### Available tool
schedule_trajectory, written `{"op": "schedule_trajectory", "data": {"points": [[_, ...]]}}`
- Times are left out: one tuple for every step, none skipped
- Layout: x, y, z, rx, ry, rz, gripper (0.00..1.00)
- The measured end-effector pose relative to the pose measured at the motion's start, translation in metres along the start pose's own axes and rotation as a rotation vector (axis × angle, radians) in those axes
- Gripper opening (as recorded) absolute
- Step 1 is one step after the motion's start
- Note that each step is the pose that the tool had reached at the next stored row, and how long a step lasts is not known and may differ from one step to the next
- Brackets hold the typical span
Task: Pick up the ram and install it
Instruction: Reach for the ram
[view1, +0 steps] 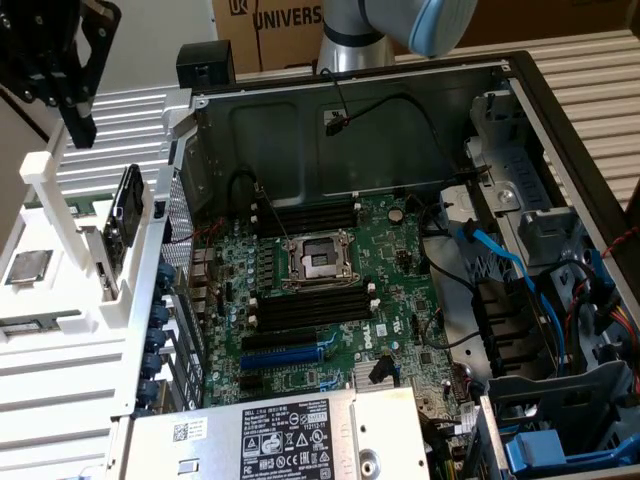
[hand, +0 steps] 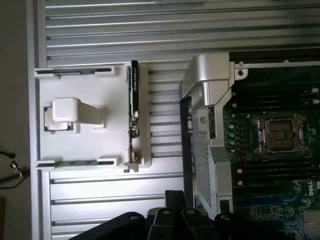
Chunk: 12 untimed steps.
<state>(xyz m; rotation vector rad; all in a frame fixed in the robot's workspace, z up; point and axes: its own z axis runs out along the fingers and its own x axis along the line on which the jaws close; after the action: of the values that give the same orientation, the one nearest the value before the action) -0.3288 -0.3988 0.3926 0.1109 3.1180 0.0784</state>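
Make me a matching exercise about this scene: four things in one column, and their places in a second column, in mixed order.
Things:
1 claw
2 socket
3 blue cable
4 chip

Places:
A on the white holder
B middle of the motherboard
C outside the case, above the holder
D inside the case, at the exterior view's right

Pairs: 1-C, 2-B, 3-D, 4-A
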Motion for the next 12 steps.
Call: {"op": "schedule_trajectory", "data": {"points": [[0.004,-0.0003,-0.0001,0.0001,0.0,0.0,0.1],[0.009,-0.0006,-0.0002,-0.0001,0.0,0.0,0.1],[0.014,-0.001,-0.0003,0.0,-0.0001,0.0,0.1],[0.018,-0.0013,-0.0004,0.0,0.0,0.0,0.1],[0.027,-0.0019,-0.0006,0.0,0.0,0.0,0.1],[0.032,-0.0022,-0.0007,0.0,0.0,0.0,0.1],[0.037,-0.0026,-0.0008,0.0,0.0,0.0,0.1],[0.041,-0.0029,-0.0009,0.0,0.0,0.0,0.1],[0.046,-0.0031,-0.001,0.0,0.0,0.0,0.1],[0.05,-0.0034,-0.001,0.0,0.0,0.0,0.1],[0.055,-0.0036,-0.0009,0.0,0.0,0.0,0.1],[0.06,-0.0037,-0.0007,0.0,0.0,0.0,0.1]]}}
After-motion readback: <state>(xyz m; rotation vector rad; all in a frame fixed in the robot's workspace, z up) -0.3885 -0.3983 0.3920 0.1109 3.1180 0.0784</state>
